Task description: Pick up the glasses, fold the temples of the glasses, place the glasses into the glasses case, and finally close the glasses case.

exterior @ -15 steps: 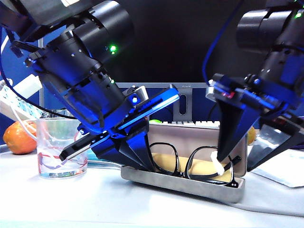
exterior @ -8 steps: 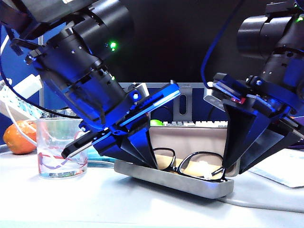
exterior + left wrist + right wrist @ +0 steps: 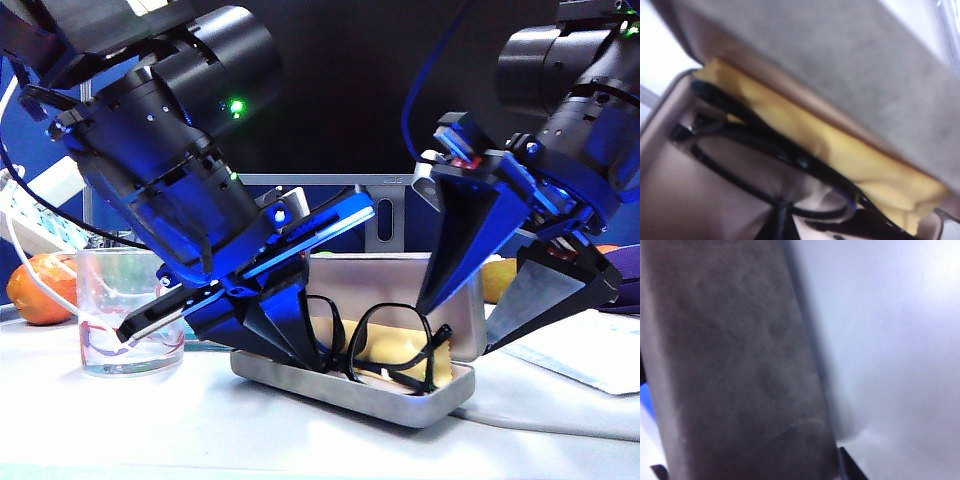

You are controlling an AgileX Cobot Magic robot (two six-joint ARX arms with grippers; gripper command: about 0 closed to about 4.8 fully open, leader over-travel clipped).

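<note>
Grey suede glasses case lies open on table, glasses inside. Left gripper closed, fingers at the case's left end. Right gripper part open, straddling the lid's right end.

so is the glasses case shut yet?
No, open. The glasses case has its lid standing up behind the tray, and the glasses sit in it on a yellow cloth, rising above the rim. Right claw straddles the lid's end.

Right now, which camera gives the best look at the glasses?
The exterior view: the glasses show nearly whole there, sitting in the open glasses case between the left gripper and right gripper. The left wrist view shows only a blurred close-up of one lens rim; the right wrist view shows none.
</note>
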